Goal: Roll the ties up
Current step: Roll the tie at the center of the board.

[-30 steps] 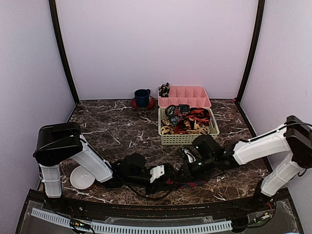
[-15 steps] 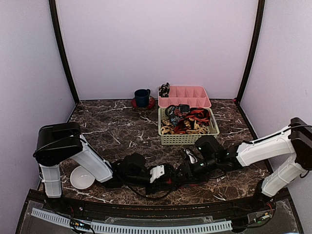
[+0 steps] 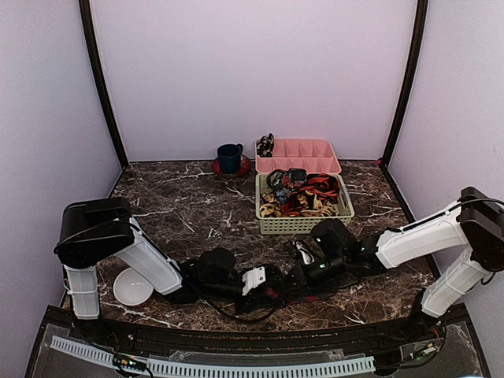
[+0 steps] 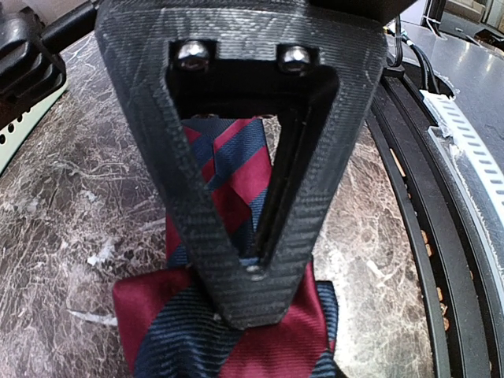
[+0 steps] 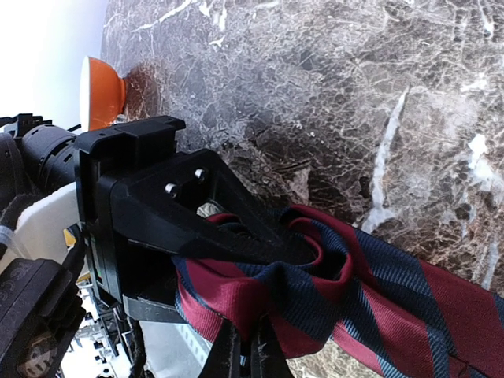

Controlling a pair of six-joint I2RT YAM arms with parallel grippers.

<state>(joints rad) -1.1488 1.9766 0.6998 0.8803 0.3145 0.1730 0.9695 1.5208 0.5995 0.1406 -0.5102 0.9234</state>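
I see the left pincer (image 4: 250, 272) clamped on the striped tie (image 4: 230, 177), bottom centre of the overhead frame on the surface (image 3: 181, 206). Only the right wrist view shows the right pincer (image 5: 246, 356) tips together at the tie's edge.

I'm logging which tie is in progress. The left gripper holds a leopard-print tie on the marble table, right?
Not leopard-print: the tie in the left gripper is red-and-navy striped, as the left wrist view shows. It does lie on the marble table.
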